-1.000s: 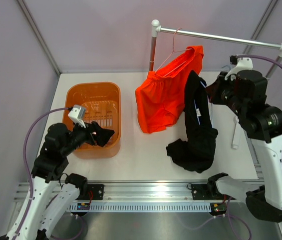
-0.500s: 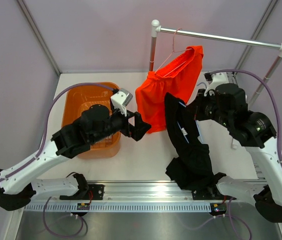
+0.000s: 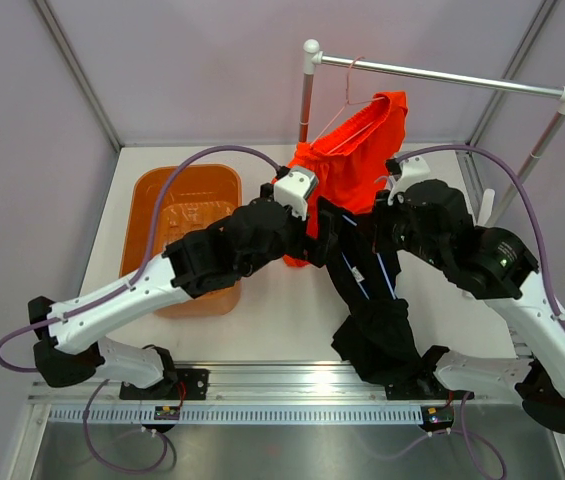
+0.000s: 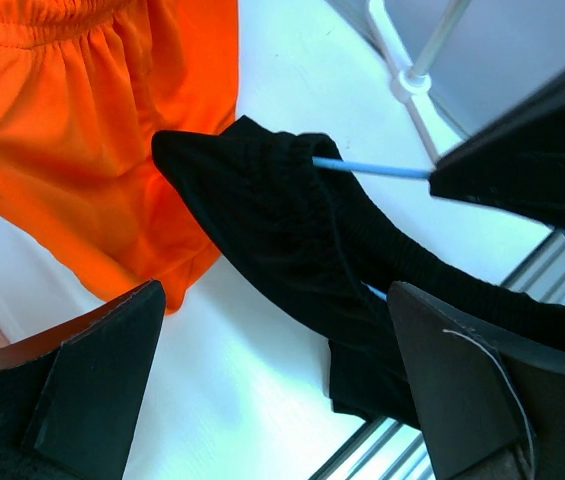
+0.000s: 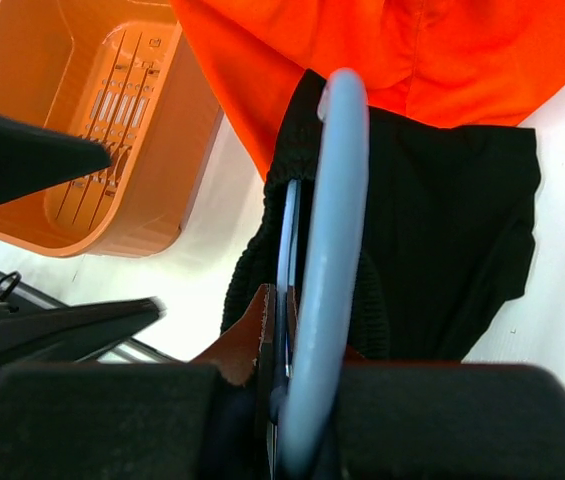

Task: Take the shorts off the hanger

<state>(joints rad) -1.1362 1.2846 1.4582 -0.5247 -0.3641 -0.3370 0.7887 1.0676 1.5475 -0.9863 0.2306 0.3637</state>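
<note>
At the far left an orange basket (image 3: 177, 215) sits on the white table (image 3: 272, 310). The left arm reaches over the basket's right rim toward the middle of the table. The left gripper (image 3: 330, 232) stands wide open, and in its wrist view the 2 fingers (image 4: 82, 400) flank the scene with nothing clamped between them. Ahead of them in that view is the ribbed waistband of the black shorts (image 4: 292, 240), with a thin stretch of the blue hanger (image 4: 372, 168) coming out of it; whether either finger touches the cloth cannot be told.

Just right of the basket, the orange-red shorts (image 3: 347, 170) hang on a pink wire hanger (image 3: 347, 110), which is hooked over the metal rail (image 3: 442, 75) at the back. They drape down behind the left gripper, and their lower hem shows just below the arm.

Next comes the black shorts (image 3: 377, 300), stretched from the 2 grippers down toward the near edge of the table. The lower end lies bunched on the table close to the front rail, while the upper end is threaded on the blue hanger (image 3: 354, 275).

At the right, the right gripper (image 3: 387, 225) is clamped tight on the blue hanger (image 5: 327, 250). In its wrist view the hanger's thick curved part runs straight out from between the closed fingers, the black shorts (image 5: 442, 230) wrap around it, and the basket (image 5: 92, 130) shows at upper left.
</note>
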